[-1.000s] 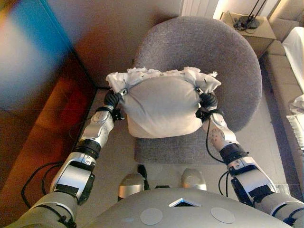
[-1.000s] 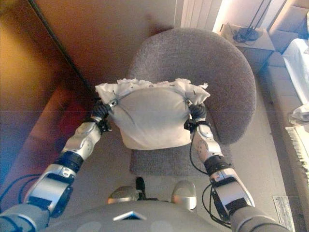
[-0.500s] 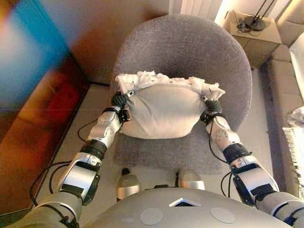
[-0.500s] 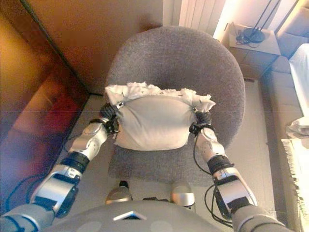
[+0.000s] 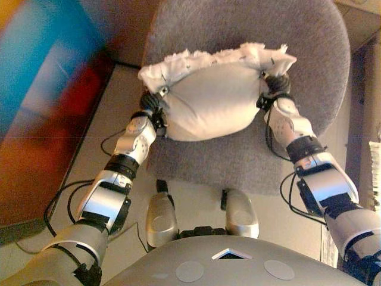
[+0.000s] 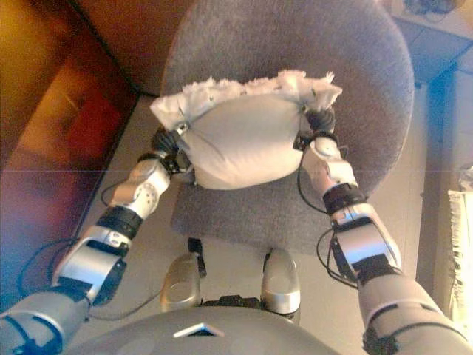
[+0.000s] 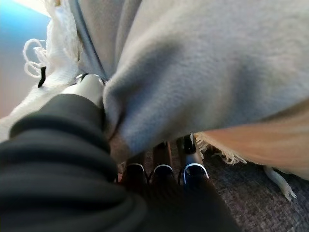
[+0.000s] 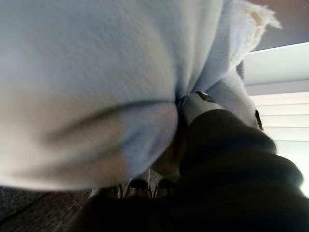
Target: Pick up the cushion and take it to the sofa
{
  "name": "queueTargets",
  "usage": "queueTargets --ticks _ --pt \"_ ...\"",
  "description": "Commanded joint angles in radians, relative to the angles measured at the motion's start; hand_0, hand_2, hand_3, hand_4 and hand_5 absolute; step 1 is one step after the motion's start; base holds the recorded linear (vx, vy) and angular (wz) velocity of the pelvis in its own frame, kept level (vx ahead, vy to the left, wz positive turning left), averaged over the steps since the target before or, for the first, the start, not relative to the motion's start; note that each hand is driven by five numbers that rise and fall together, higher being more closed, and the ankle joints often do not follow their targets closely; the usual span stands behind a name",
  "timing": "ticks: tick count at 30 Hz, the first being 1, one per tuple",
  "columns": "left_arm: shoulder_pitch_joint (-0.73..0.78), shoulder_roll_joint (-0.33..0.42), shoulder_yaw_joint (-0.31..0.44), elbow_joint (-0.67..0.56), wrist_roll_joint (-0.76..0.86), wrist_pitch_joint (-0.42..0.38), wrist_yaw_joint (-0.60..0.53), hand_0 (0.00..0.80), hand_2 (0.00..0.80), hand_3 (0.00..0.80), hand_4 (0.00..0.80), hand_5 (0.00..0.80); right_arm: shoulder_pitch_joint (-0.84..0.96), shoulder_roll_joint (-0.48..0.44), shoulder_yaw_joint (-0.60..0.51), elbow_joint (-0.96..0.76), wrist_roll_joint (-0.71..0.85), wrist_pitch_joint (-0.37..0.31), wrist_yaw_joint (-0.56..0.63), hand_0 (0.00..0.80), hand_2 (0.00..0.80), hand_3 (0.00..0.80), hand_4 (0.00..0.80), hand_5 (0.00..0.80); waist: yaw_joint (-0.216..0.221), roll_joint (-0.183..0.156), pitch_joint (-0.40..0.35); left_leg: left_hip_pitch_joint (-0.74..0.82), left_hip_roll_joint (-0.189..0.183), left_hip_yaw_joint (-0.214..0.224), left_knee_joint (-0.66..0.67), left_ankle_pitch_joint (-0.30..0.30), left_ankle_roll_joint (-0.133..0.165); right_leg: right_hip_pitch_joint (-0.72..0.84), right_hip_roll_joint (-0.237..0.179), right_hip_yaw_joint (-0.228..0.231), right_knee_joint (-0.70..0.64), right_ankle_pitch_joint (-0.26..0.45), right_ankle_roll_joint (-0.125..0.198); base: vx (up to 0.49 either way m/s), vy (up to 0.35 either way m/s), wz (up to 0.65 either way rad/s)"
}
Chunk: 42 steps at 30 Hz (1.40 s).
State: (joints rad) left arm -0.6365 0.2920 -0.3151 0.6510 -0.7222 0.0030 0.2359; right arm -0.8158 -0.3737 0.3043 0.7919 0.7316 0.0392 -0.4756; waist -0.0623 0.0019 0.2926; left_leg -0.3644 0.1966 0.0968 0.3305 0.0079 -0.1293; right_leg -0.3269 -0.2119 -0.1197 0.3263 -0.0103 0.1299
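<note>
A pale cream cushion (image 5: 211,98) with a frilly white fringe along its far edge hangs between my two hands, above the seat of a grey upholstered armchair (image 5: 250,161). My left hand (image 5: 153,106) pinches the cushion's left side, thumb on top and fingers curled beneath, as the left wrist view shows with the cloth (image 7: 203,72) bunched at the thumb (image 7: 87,87). My right hand (image 5: 274,86) grips the right side the same way; the cushion (image 8: 82,87) fills the right wrist view. No sofa shows plainly.
The armchair's curved grey back (image 6: 295,37) rises behind the cushion. A dark reddish-brown wall or cabinet face (image 6: 52,111) stands close on the left. Pale floor (image 5: 196,190) lies in front of the chair, and a strip of floor (image 6: 436,148) runs along its right.
The whole picture has shifted, so the camera has moved: the chair now sits higher and the side table has partly left the view. Both hands keep hold of the cushion, which tilts right side up.
</note>
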Motion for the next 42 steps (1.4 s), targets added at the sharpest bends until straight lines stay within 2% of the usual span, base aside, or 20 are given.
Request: queueTargets --ticks 1,5,13,14,15,16,23,29,34,36,39,42 --pt "-0.088 -0.018 -0.057 -0.031 -0.015 -0.085 0.035 0.8 0.8 0.8 0.8 0.8 -0.088 -0.01 0.021 -0.008 -0.038 -0.04 0.041 0.8 0.8 0.8 0.8 0.8 0.029 -0.011 -0.007 -0.015 0.06 -0.042 0.125 -0.075 -0.056 -0.031 -0.079 0.059 0.033 0.036 0.067 -0.113 0.002 0.06" --pt "-0.103 0.003 -0.041 -0.05 -0.029 -0.081 0.03 0.8 0.8 0.8 0.8 0.8 -0.12 -0.031 0.018 0.035 -0.038 -0.018 0.059 0.8 0.8 0.8 0.8 0.8 0.05 -0.011 0.034 -0.086 0.051 -0.074 0.155 -0.072 -0.059 -0.082 -0.08 0.05 0.067 0.029 0.065 -0.105 -0.037 0.09" --pt "-0.124 0.009 -0.048 -0.062 -0.034 -0.082 0.017 0.8 0.8 0.8 0.8 0.8 -0.199 -0.033 0.015 0.126 -0.01 -0.039 0.071 0.8 0.8 0.8 0.8 0.8 0.078 -0.007 0.078 -0.138 0.028 -0.104 0.174 -0.063 -0.056 -0.127 -0.074 0.048 0.113 0.013 0.055 -0.029 -0.004 0.08" --pt "-0.123 0.006 -0.047 -0.062 -0.036 -0.082 0.025 0.8 0.8 0.8 0.8 0.8 -0.201 -0.029 0.016 0.128 -0.012 -0.044 0.074 0.047 0.047 0.047 0.047 0.047 0.081 -0.009 0.078 -0.134 0.027 -0.105 0.171 -0.061 -0.055 -0.123 -0.072 0.047 0.112 0.013 0.055 0.039 -0.021 0.01" --pt "-0.124 0.006 -0.043 -0.059 -0.04 -0.084 0.028 0.166 0.166 0.166 0.166 0.166 -0.204 -0.026 0.015 0.129 -0.022 -0.032 0.077 0.0 0.0 0.0 0.0 0.0 0.083 -0.012 0.078 -0.133 0.026 -0.107 0.169 -0.06 -0.055 -0.12 -0.07 0.046 0.11 0.013 0.055 0.038 -0.026 0.0" --pt "-0.124 0.004 -0.04 -0.056 -0.037 -0.087 0.033 0.0 0.0 0.0 0.0 0.0 -0.206 -0.026 0.016 0.129 -0.023 -0.028 0.076 0.0 0.0 0.0 0.0 0.0 0.083 -0.014 0.078 -0.132 0.026 -0.107 0.168 -0.059 -0.056 -0.118 -0.069 0.045 0.107 0.014 0.055 0.046 -0.035 0.0" --pt "-0.079 0.014 -0.01 -0.104 -0.036 -0.112 0.06 0.0 0.0 0.0 0.0 0.0 -0.16 -0.056 0.001 0.081 -0.028 -0.036 0.049 0.0 0.0 0.0 0.0 0.0 0.093 -0.032 0.059 -0.088 0.024 -0.108 0.131 -0.05 -0.059 -0.048 -0.06 0.029 0.042 0.023 0.059 0.068 -0.03 -0.01" --pt "0.052 0.044 0.037 -0.171 -0.044 -0.065 0.044 0.0 0.0 0.0 0.0 0.0 -0.075 -0.144 -0.032 0.049 -0.042 0.023 0.034 0.0 0.0 0.0 0.0 0.0 0.11 -0.056 0.0 0.024 0.036 -0.078 0.037 -0.023 -0.06 0.092 -0.051 -0.002 -0.075 0.036 0.068 0.169 -0.034 0.09" --pt "0.156 0.063 0.072 -0.222 -0.071 -0.074 0.027 0.0 0.0 0.0 0.0 0.0 -0.012 -0.202 -0.087 -0.01 -0.074 -0.007 -0.047 0.0 0.0 0.0 0.0 0.0 0.123 -0.061 -0.066 0.129 0.037 -0.055 -0.076 0.009 -0.055 0.199 -0.038 -0.026 -0.174 0.049 0.075 0.205 0.029 0.14" --pt "0.231 0.067 0.106 -0.271 -0.068 -0.066 0.005 0.0 0.0 0.0 0.0 0.0 0.053 -0.222 -0.142 -0.063 -0.063 -0.026 -0.077 0.0 0.0 0.0 0.0 0.0 0.127 -0.063 -0.104 0.181 0.034 -0.042 -0.13 0.017 -0.05 0.241 -0.028 -0.031 -0.221 0.056 0.076 0.23 0.054 0.16" --pt "0.323 0.078 0.139 -0.326 -0.061 -0.054 -0.037 0.0 0.0 0.0 0.0 0.0 0.158 -0.225 -0.217 -0.131 -0.07 -0.049 -0.097 0.0 0.0 0.0 0.0 0.0 0.132 -0.066 -0.142 0.234 0.031 -0.026 -0.177 0.022 -0.047 0.285 -0.022 -0.041 -0.264 0.066 0.076 0.188 0.048 0.19" --pt "0.443 0.095 0.186 -0.396 -0.021 -0.06 -0.093 0.0 0.0 0.0 0.0 0.0 0.309 -0.206 -0.313 -0.268 -0.146 -0.098 -0.106 0.0 0.0 0.0 0.0 0.0 0.127 -0.06 -0.175 0.28 0.025 -0.003 -0.212 0.021 -0.037 0.315 -0.024 -0.048 -0.292 0.075 0.077 0.111 0.08 0.06"
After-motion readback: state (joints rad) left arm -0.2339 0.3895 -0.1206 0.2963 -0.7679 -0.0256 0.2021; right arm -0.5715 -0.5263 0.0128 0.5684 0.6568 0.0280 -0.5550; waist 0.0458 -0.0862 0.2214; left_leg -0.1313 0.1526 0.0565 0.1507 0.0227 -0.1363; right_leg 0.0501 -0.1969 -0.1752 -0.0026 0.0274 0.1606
